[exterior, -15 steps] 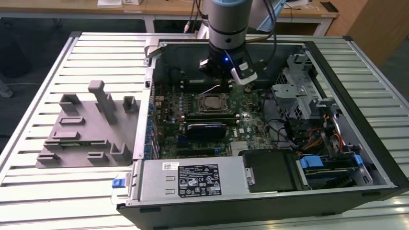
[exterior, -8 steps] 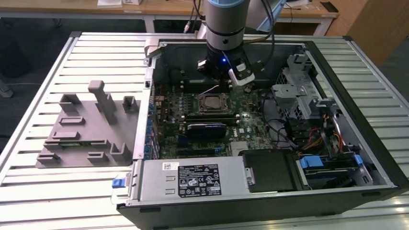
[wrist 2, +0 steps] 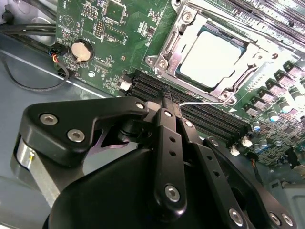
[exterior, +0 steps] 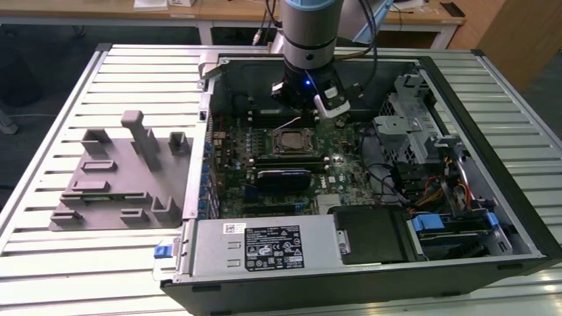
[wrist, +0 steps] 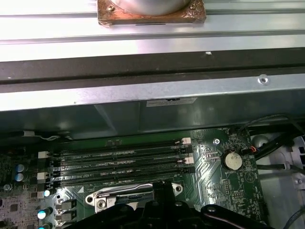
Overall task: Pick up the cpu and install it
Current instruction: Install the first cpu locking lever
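— Where is the cpu right now?

— It sits in its socket [wrist 2: 214,52] in the middle of the green motherboard [exterior: 290,164], inside the open computer case [exterior: 491,197]. In the second wrist view the cpu [wrist 2: 212,59] shows as a pale silver square with the metal frame of the socket around it. In the exterior view the cpu [exterior: 290,141] lies just below the arm's end.

— And the gripper, is it holding anything?

— Nothing that I can see. In the second wrist view the gripper [wrist 2: 167,101] has its black fingers [wrist 2: 167,112] pressed together, with no gap between them and no part pinched. Their tips hang over the rows of black memory slots [wrist 2: 190,109] beside the socket, apart from the cpu. I cannot tell whether the tips touch the slots.

— What does the outside camera add?

— The gripper [exterior: 303,108] is lowered into the case, above the far edge of the board. A grey moulded tray [exterior: 118,178] lies on the slatted table [exterior: 70,263] at the exterior view's left, close beside the case. The big grey box with a black label [exterior: 263,247] sits at the near side of the case.
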Robot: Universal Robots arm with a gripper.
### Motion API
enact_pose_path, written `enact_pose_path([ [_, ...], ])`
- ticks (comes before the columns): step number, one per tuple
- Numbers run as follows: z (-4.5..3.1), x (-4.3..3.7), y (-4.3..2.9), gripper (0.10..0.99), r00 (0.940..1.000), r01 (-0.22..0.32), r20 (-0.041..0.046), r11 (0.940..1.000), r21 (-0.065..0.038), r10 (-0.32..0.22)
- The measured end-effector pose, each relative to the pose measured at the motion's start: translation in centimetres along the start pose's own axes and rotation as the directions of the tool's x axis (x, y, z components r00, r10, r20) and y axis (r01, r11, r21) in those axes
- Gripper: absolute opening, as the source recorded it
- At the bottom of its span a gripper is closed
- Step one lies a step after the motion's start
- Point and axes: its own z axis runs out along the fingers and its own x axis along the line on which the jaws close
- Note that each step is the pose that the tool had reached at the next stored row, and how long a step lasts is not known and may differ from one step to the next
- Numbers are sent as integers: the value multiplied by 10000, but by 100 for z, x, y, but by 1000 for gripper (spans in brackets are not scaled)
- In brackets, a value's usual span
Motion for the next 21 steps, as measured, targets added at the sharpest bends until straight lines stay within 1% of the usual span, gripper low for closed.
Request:
enact_pose_path([
  [5, 17, 21, -7, 106, 10000, -89, 24, 10000, 7, 89],
  [10, 32, 75, -17, 106, 9998, -169, 48, 9999, 12, 169],
  [12, 41, 76, -19, 106, 9998, -208, 56, 9998, 15, 208],
  [21, 78, 81, -18, 106, 9982, -585, 158, 9983, 46, 584],
])
